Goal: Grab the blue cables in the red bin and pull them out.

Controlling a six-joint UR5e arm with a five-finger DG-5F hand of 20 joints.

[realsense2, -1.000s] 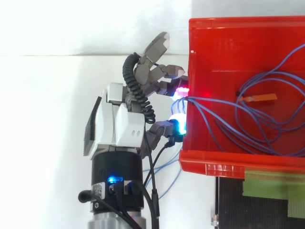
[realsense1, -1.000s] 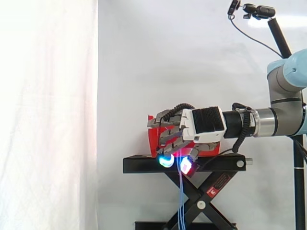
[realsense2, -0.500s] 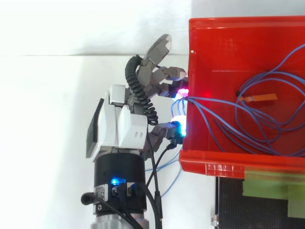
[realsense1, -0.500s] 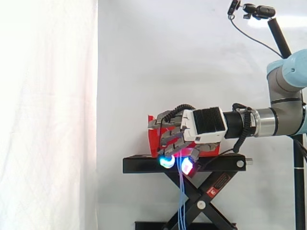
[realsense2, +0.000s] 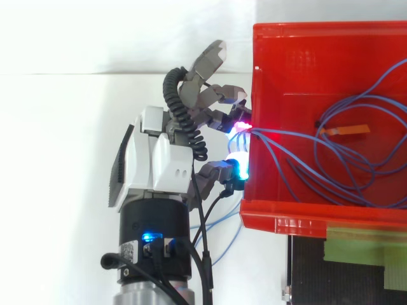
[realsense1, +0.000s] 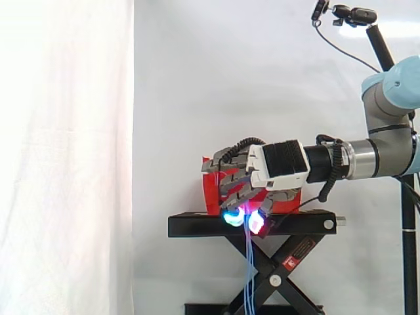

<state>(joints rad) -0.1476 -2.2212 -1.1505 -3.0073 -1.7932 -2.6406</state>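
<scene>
Cables [realsense1: 248, 275] run out of the bin [realsense2: 299, 219], over its wall, into my hand [realsense2: 159, 162], fingers still open around them; strands hang below, past the stand [realsense1: 197, 225].

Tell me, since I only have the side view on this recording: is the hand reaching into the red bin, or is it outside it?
Observer: From above, the hand is outside the red bin, with its curled fingertips against the outer face of one wall.
Operator: How much of the blue cable lies inside the bin?
Observer: Most of it. The blue cables lie in wide loops across the bin's floor, and a few strands cross over that wall into the gap between the fingertips.
Operator: Is anything else in there?
Observer: Yes, an orange strip lies among the loops.
</scene>
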